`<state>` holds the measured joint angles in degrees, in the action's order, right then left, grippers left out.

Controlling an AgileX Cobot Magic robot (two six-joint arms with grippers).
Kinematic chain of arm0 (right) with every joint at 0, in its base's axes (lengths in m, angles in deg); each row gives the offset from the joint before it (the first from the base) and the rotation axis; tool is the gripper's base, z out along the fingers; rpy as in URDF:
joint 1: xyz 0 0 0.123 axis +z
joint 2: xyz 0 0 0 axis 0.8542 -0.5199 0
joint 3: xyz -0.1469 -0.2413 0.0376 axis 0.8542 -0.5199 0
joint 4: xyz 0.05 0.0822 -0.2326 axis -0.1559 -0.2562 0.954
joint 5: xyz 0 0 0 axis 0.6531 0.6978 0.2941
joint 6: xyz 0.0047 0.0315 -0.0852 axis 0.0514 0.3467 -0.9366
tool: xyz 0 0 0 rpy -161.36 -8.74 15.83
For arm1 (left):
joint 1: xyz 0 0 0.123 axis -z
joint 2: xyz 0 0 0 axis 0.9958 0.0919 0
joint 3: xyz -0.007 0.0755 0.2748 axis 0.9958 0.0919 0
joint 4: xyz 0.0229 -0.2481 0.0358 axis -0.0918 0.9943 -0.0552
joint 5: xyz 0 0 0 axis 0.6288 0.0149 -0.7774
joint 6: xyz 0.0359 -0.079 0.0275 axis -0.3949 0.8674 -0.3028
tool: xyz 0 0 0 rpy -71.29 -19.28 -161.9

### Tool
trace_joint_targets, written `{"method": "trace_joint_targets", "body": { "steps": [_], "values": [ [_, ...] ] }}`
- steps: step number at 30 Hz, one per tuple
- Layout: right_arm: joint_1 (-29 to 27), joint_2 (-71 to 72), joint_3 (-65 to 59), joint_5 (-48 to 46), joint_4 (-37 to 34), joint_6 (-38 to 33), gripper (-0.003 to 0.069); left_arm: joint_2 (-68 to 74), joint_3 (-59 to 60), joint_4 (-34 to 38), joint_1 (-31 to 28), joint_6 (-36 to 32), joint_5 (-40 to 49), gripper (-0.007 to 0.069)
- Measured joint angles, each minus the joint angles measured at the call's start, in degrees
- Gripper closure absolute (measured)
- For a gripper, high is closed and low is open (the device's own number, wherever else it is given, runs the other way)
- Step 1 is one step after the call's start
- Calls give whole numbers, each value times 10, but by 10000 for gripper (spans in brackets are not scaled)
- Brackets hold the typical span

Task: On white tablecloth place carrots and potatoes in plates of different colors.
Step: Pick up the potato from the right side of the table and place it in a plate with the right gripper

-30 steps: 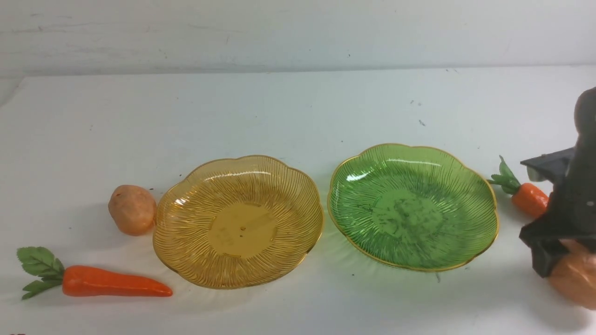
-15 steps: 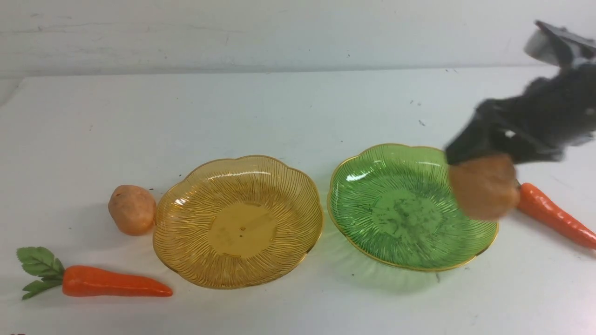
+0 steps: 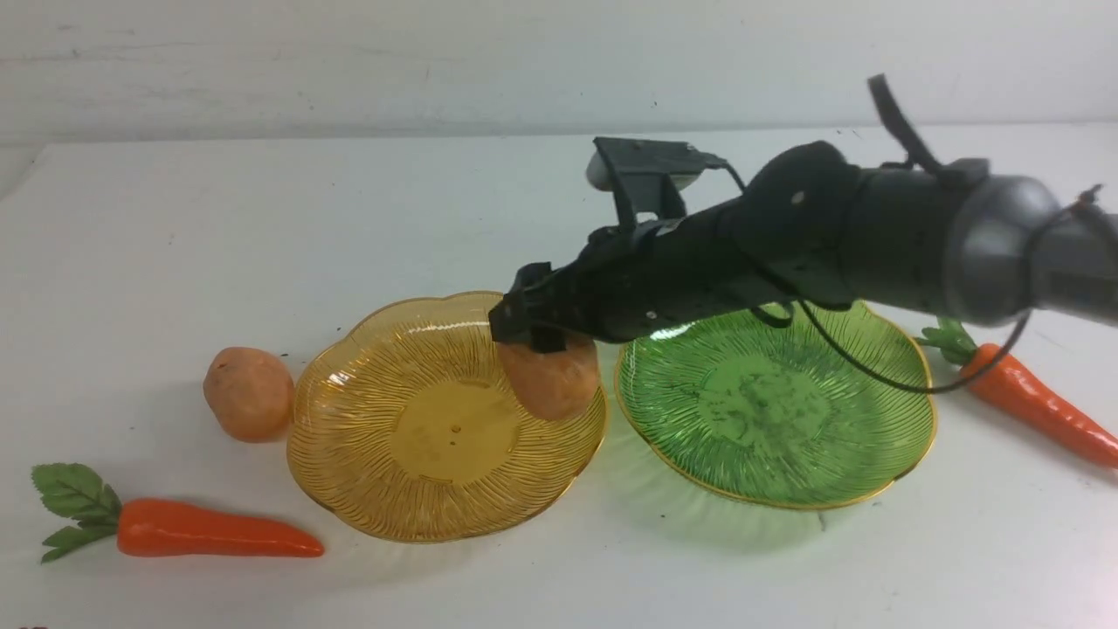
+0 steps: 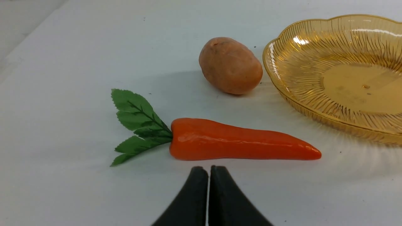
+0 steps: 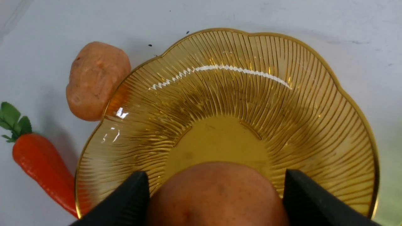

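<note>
My right gripper (image 3: 537, 336) (image 5: 215, 175) is shut on a tan potato (image 3: 552, 384) (image 5: 216, 194) and holds it low over the right side of the amber plate (image 3: 410, 489) (image 5: 235, 94). Its arm reaches across the green plate (image 3: 769, 411), which has nothing in it. A second potato (image 3: 249, 393) (image 4: 230, 65) lies on the white tablecloth (image 3: 349, 218) against the amber plate's left rim. One carrot (image 3: 214, 529) (image 4: 238, 144) lies at the front left, with my shut left gripper (image 4: 209, 171) just short of it. Another carrot (image 3: 1039, 415) lies right of the green plate.
A pale wall (image 3: 349, 61) runs along the table's far edge. The cloth carries a few dark specks behind the plates.
My right arm has swung left with the potato, from the table's right edge across the green plate to the amber plate. The right carrot is now uncovered.
</note>
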<state>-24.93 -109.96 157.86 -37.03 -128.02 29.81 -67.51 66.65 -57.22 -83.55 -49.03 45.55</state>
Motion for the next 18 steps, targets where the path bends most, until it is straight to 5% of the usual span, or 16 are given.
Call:
{"method": "trace_joint_targets", "body": {
  "steps": [5,7,11,15,18],
  "values": [
    [6,-52,52,-9,-1,-1,138,0,0,0,0,0,0,628],
    [6,-60,74,-27,3,-1,57,0,0,0,0,0,0,628],
    [5,-60,97,-55,25,-1,5,0,0,0,0,0,0,628],
    [-4,-60,127,-117,58,14,1,0,0,0,0,0,0,628],
    [-38,-60,202,-257,121,82,83,0,0,0,0,0,0,628]
  ]
}}
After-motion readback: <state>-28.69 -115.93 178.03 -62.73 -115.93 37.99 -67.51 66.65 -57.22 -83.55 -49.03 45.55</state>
